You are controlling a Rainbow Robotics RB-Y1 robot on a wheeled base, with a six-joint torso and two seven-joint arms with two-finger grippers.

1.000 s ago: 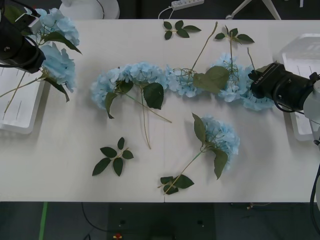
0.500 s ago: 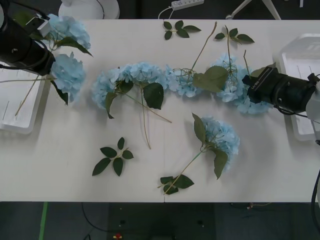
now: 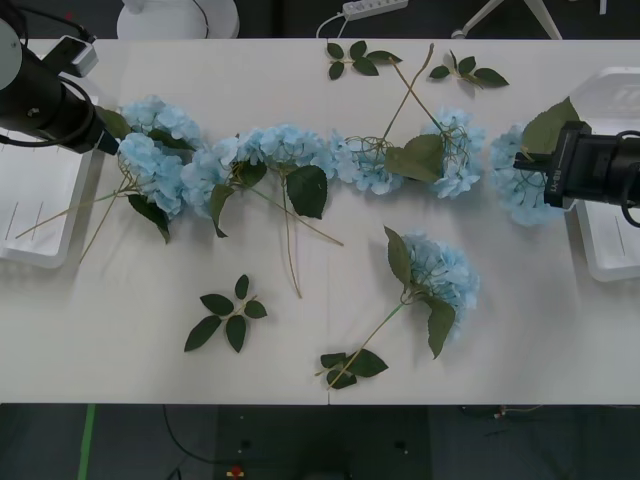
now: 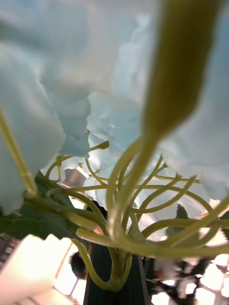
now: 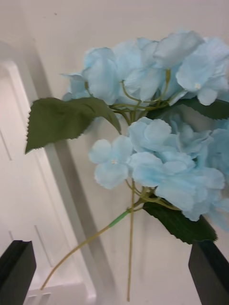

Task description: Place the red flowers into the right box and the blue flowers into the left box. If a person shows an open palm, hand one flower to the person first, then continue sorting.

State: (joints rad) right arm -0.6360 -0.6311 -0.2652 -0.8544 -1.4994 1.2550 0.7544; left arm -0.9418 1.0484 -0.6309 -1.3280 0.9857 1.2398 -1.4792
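Two blue flowers (image 3: pixel 158 152) that were being carried over the left box (image 3: pixel 35 205) a second ago are now lying on the counter (image 3: pixel 120 330) just beside it, one stalk trailing across its rim, and the bloom at the far right of the row is now riding clear of the row toward the right box (image 3: pixel 610 235).

Counter: white, carrying both trays and all stems.

Left box: white tray at the counter's left edge, holding no blossom; only one stalk end is crossing its rim.

Right box: white tray at the right edge, with no flower resting inside it.

Left hand (image 3: pixel 108 143): hovering over the left box's inner edge, fingers (image 5: pixel 206 274) spread wide and released, the two heads lying just in front of them.

Right hand (image 3: pixel 538 175): hanging at the right box's inner edge, clenched on one blue flower (image 3: pixel 522 180), whose head and large leaf are sticking out toward the row; the right wrist view is showing the branching stalks pressed close.

Row of blue heads (image 3: pixel 330 160): running across the middle of the counter, stalks and dark leaves overlapping.

Single blue flower (image 3: pixel 440 272): lying apart, nearer the front edge.

Leaf sprigs: one (image 3: pixel 227 318) at front left, one (image 3: pixel 350 365) at front centre, two (image 3: pixel 357 58) along the far edge.

Power strip (image 3: pixel 375 8): sitting beyond the far edge.
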